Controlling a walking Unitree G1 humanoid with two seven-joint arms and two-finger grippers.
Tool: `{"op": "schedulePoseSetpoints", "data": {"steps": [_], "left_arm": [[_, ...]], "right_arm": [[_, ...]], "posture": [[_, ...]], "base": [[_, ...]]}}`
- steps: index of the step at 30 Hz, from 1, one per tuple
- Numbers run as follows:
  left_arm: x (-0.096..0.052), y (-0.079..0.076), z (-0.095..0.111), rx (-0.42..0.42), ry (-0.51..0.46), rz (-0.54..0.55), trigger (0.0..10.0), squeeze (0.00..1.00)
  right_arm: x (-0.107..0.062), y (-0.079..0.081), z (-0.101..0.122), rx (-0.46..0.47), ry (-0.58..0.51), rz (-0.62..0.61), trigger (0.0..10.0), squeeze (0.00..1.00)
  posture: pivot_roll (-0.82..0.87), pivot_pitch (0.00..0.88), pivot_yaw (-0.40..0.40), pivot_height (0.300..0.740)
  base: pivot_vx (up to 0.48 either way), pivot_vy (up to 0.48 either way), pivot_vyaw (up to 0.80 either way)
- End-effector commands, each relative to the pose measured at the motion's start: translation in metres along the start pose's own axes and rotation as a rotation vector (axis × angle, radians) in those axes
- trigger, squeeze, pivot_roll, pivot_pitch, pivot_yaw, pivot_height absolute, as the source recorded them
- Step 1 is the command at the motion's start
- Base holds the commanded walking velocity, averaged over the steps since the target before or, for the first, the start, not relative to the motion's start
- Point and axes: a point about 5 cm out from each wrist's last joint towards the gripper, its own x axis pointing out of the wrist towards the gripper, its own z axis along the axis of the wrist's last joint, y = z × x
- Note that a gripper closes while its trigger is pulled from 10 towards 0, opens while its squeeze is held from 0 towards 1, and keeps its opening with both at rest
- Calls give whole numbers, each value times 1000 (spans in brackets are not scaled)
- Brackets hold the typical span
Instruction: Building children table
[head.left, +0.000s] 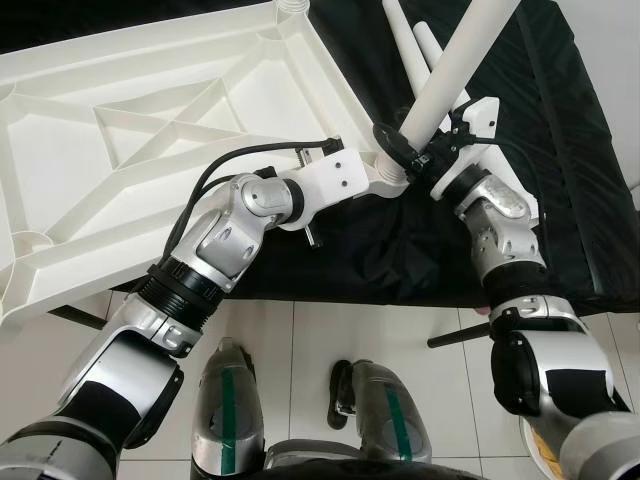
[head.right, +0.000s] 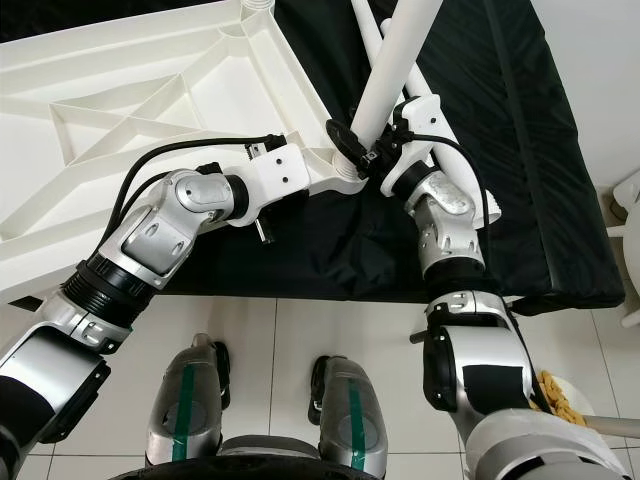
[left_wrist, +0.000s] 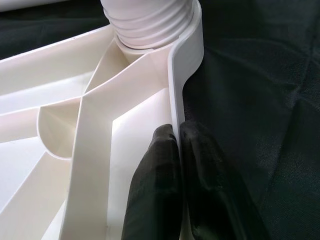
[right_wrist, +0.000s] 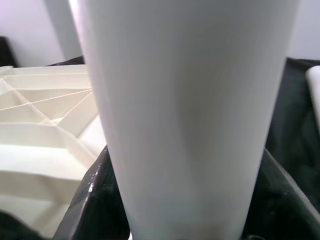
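Our left gripper (left_wrist: 177, 150) pinches the upturned white tabletop's (head.left: 120, 130) rim beside its corner socket (left_wrist: 150, 22). Our right gripper (head.left: 415, 150) clasps a white leg (head.left: 455, 65) standing at that socket.

Silver jointed arms, black ribbed cuffs, black cables, white wrist housings; green-striped legs

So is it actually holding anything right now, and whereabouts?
Yes, both. The left tool pinches the upturned tabletop by its edge rim, near the corner socket. The right tool grips a white table leg near its lower end.
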Motion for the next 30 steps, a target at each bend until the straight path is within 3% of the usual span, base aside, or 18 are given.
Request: {"op": "schedulePoseSetpoints", "data": {"steps": [1, 2, 3, 7, 8, 10, 11, 21, 23, 30], "left_arm": [[3, -6, 2, 34, -11, -19, 10000, 0], [2, -6, 3, 33, -16, -21, 10000, 0], [2, -8, 3, 22, -26, -31, 4039, 0], [1, -9, 4, 14, -33, -39, 4039, 0], [0, -12, 5, 3, -42, -61, 0, 0], [0, -12, 5, 3, -42, -61, 0, 0], [2, -13, 3, 27, -18, -63, 10000, 0], [0, -14, 1, 40, -8, -57, 10000, 0], [0, -13, 1, 37, -8, -54, 10000, 0], [0, -12, 1, 35, -7, -47, 10000, 0]], "right_arm": [[-2, -2, 3, 15, -29, -88, 10000, 0], [-2, 0, 3, 21, -36, -96, 10000, 0], [-3, 3, 3, 27, -43, -103, 10000, 0], [-3, 5, 3, 30, -47, -106, 10000, 0], [-4, 9, 4, 38, -57, -117, 10000, 0], [-4, 9, 4, 38, -57, -117, 10000, 0], [-4, 15, 5, 53, -71, -127, 10000, 0], [-3, 32, 7, 79, -100, -188, 10000, 0], [-2, 36, 9, 74, -110, -295, 10000, 0], [-2, 45, 10, 28, -102, -480, 10000, 0]], "posture": [[56, 20, -71, 740], [56, 20, -71, 740], [54, 22, -71, 740], [54, 22, -71, 740], [53, 30, -70, 740], [53, 30, -70, 740], [54, 36, -70, 740], [56, 51, -71, 740], [57, 58, -71, 740], [57, 63, -74, 740]], "base": [[0, 0, 0], [0, 0, 0], [0, 0, 0], [0, 0, 0], [0, 0, 0], [0, 0, 0], [0, 0, 0], [0, 0, 0], [0, 0, 0], [0, 0, 0]]}}
